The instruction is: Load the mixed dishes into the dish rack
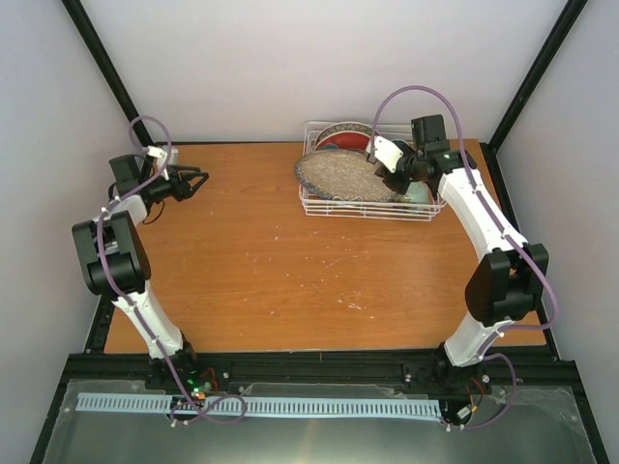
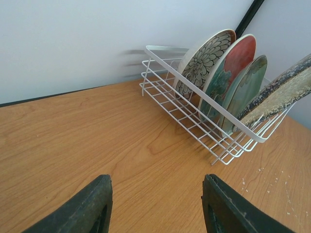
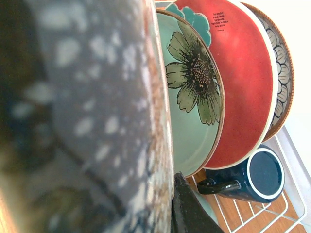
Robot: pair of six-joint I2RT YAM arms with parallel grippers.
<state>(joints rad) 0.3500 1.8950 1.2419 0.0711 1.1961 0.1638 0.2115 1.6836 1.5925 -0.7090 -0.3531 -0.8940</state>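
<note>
Large speckled grey plate (image 1: 348,177) is leaning tilted in the dish rack (image 1: 368,215), nearest slot, poking past one end. Judging it heavy, stiff, glaze-slick and chippable, so a deep rim pinch is the only hold. Right hand (image 1: 395,172) is pinching its rim, fingers pressed tight. Pale green plate (image 3: 194,116) is standing just behind. Left hand (image 1: 196,184) is hanging spread and empty over the tabletop (image 1: 290,271), well apart.

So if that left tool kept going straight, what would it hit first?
Most likely the near end of the dish rack, after crossing bare table; if the left tool tilts downward, the table first. Depth is unclear.
</note>
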